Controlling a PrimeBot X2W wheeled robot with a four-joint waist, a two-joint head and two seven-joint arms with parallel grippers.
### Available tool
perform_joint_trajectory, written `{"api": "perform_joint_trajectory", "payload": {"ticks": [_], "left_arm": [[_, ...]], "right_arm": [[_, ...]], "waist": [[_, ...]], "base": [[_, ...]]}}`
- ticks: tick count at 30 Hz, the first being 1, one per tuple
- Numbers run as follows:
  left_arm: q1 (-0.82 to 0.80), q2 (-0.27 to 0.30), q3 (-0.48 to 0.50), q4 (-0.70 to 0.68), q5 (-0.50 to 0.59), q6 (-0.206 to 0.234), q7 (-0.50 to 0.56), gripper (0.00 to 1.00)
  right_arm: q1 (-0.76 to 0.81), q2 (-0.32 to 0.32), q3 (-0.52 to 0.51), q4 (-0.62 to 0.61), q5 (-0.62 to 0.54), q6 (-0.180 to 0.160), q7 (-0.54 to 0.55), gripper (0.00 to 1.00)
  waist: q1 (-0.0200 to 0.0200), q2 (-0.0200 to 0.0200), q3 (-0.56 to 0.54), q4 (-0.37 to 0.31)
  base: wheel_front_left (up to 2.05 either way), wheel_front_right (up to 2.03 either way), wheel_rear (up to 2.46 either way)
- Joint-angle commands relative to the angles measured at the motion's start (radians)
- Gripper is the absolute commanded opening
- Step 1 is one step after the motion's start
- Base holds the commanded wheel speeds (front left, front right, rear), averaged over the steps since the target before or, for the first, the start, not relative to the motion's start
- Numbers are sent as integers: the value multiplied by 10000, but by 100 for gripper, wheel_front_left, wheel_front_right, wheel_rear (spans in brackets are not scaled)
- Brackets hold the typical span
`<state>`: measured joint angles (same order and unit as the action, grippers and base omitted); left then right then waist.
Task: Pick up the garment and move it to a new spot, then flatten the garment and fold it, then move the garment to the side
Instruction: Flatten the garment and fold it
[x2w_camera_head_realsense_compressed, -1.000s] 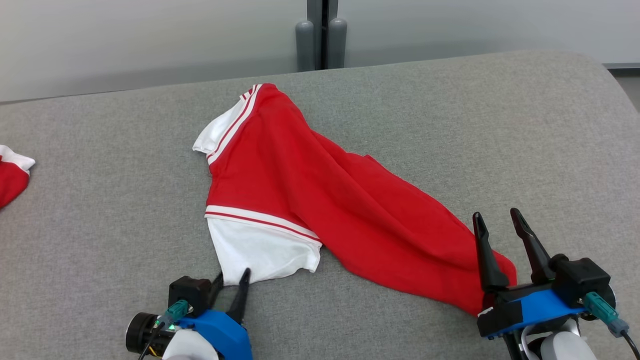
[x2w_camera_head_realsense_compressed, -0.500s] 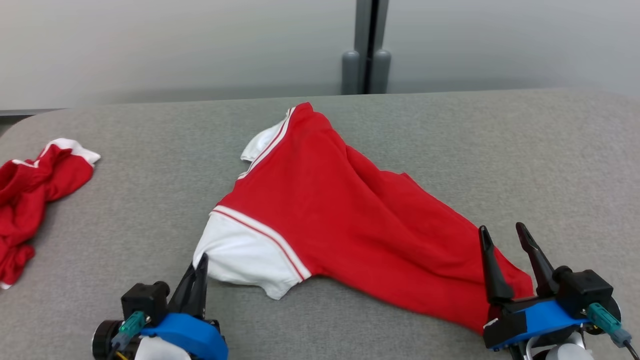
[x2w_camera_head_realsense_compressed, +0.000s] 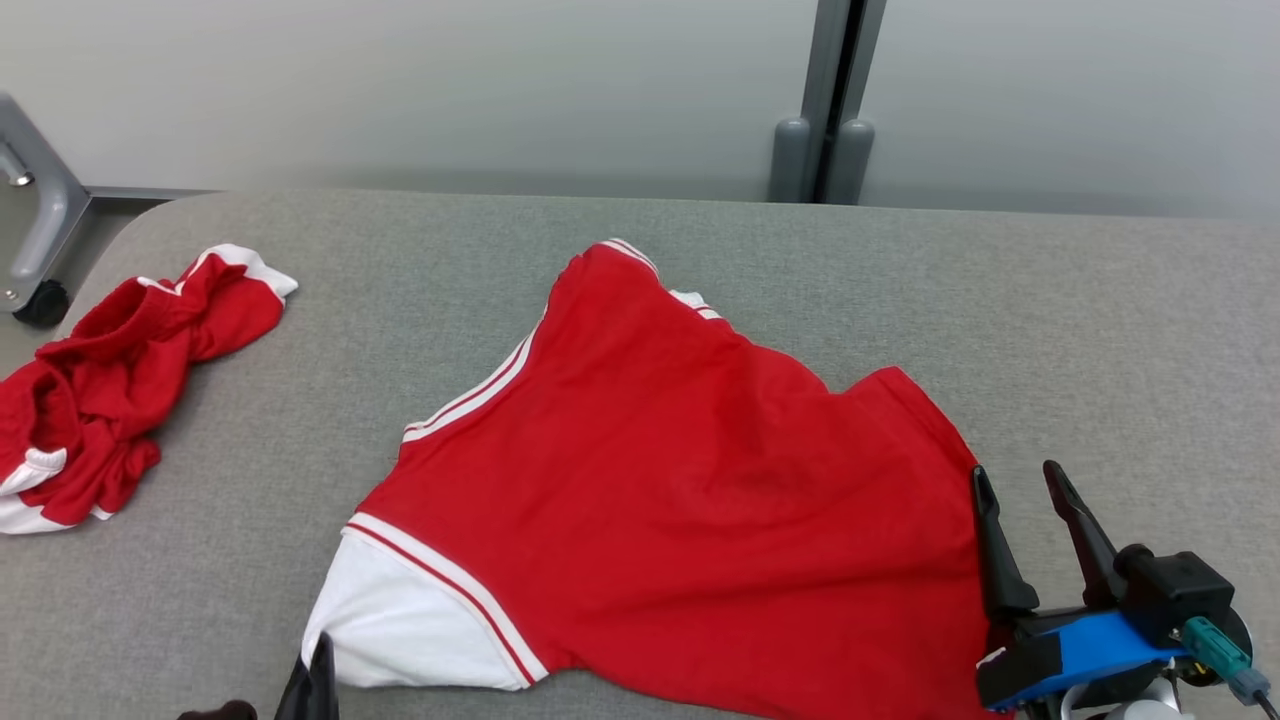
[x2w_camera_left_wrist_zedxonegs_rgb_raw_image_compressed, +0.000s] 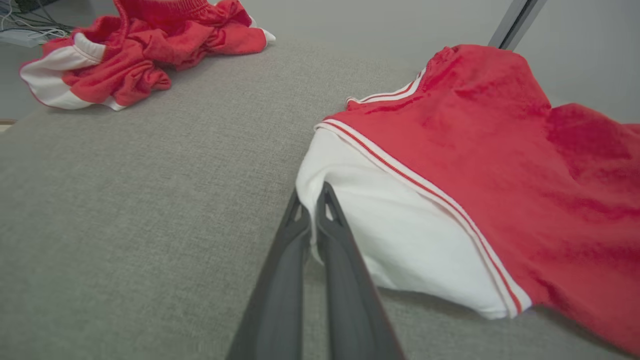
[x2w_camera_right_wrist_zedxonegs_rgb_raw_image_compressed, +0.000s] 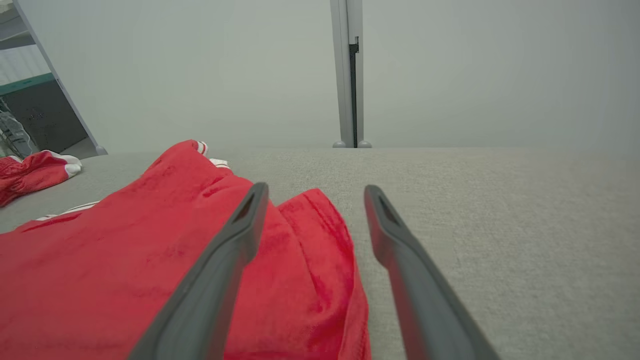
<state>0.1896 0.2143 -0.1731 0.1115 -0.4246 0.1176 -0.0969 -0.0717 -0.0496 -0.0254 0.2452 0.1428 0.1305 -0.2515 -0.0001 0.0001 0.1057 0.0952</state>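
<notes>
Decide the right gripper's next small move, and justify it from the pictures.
Probably lower the right gripper and close on the edge of the garment. Its jaws stand open, one finger over red cloth, one over the grey surface, while the left gripper is shut on the white sleeve.

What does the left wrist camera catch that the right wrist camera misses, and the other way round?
Left wrist view gives the left pincer shut on the garment at its white sleeve. Right wrist view gives the right pincer, open, one finger over the garment's red end, the other over the cushion. Both have garment, cushion, a crumpled second garment and a grey post.
</notes>
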Motion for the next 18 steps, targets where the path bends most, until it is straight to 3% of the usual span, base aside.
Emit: {"api": "perform_joint_trajectory", "payload": {"ticks": [1, 4, 5, 6, 10, 18], "left_arm": [[200, 48, 34, -186, -52, 110, 91, 0], [465, 48, 39, -386, -105, 229, 263, 0], [460, 96, 30, -460, 27, 287, 173, 26], [387, 105, 85, -540, 154, 406, -34, 100], [145, -35, 80, -694, 327, 467, -639, 100], [-815, -12, 148, -873, 603, 122, -1484, 100]], "right_arm": [[72, -15, -1, 30, -62, 3, 14, 100], [-33, -17, 20, 71, -82, 3, 21, 100], [-78, -17, 25, 82, -89, 3, 25, 100], [-124, -17, 38, 94, -94, 3, 34, 100], [-234, -17, 84, 112, -110, 3, 43, 100], [-153, -17, 65, 139, -163, 3, 61, 100]], "waist": [[1, -1, 61, 89], [1, -1, 98, 160], [1, -1, 109, 170], [1, -1, 122, 170], [1, -1, 99, 87], [1, -1, -25, -293]], "base": [[0, 0, 0], [0, 0, 0], [0, 0, 0], [0, 0, 0], [0, 0, 0], [0, 0, 0]]}}
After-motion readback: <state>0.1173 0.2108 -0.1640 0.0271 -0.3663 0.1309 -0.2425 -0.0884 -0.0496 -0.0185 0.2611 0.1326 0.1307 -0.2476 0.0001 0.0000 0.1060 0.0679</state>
